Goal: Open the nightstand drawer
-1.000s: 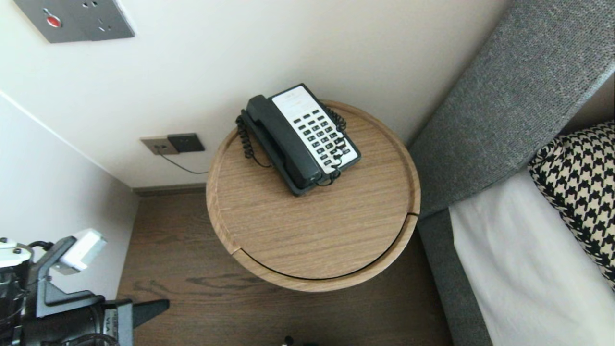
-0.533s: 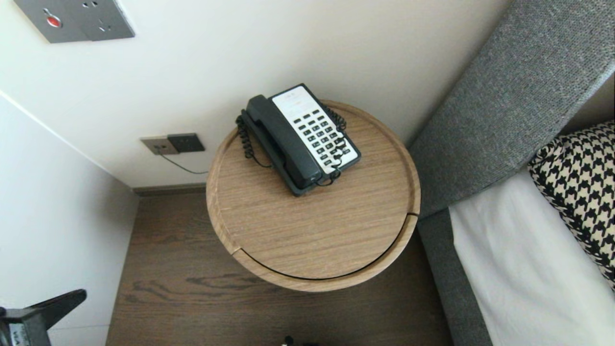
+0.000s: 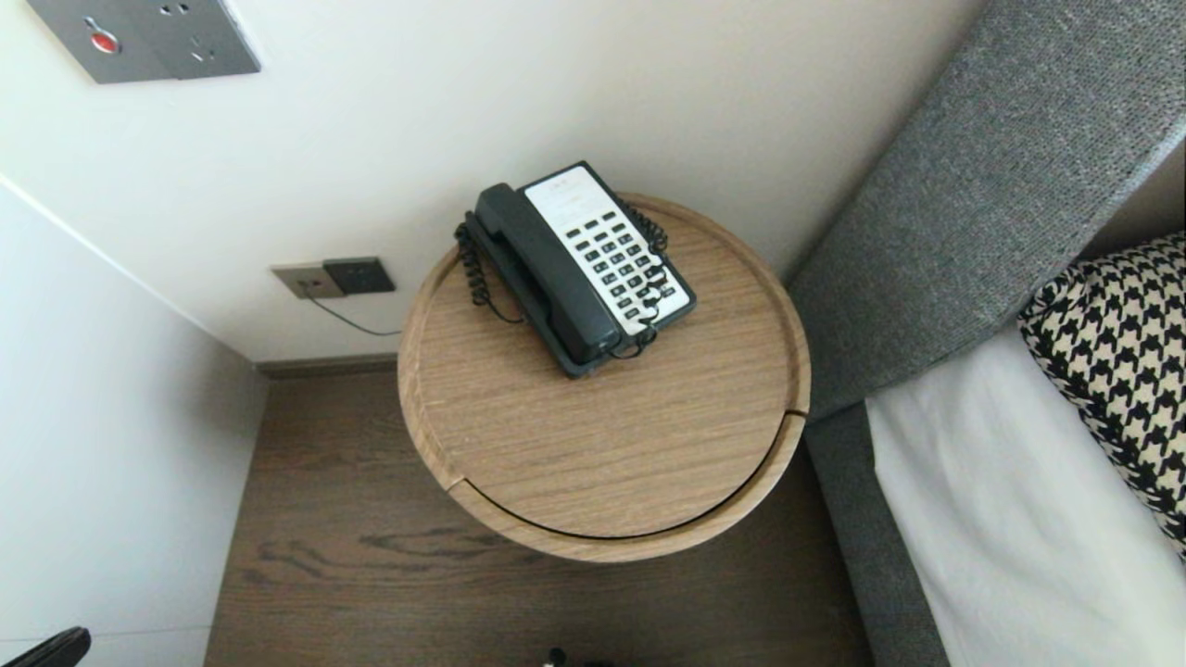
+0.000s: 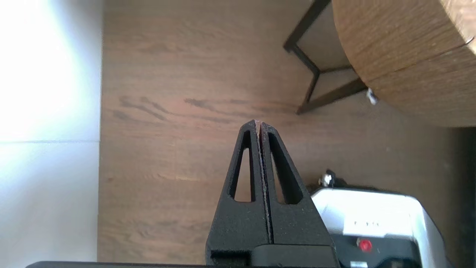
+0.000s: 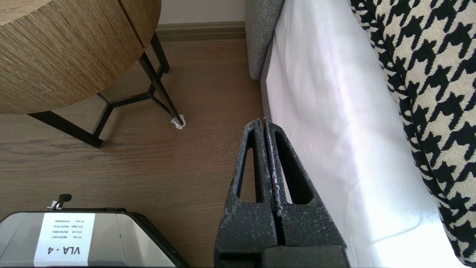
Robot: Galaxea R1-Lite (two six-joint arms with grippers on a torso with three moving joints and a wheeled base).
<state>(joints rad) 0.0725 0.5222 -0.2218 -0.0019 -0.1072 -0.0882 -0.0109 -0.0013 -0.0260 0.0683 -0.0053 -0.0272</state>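
The round table (image 3: pixel 602 445) is light, matt, grained wood on black metal legs (image 5: pixel 156 85). The floor (image 3: pixel 371 574) is darker, smoother wood. The telephone (image 3: pixel 579 264) is dark plastic with a slight sheen and a white matt key face. The headboard (image 3: pixel 973 185) is coarse grey woven cloth, the sheet (image 3: pixel 1001 519) smooth white cloth, the pillow (image 3: pixel 1121 371) a houndstooth weave. The left gripper (image 4: pixel 259 123) is matt black grainy plastic; the right gripper (image 5: pixel 264 121) looks rougher and pale-flecked.

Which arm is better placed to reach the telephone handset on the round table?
Probably the left. The left arm shows at the table's left, and the handset lies on the telephone's left side. Both jaws are shut and empty.
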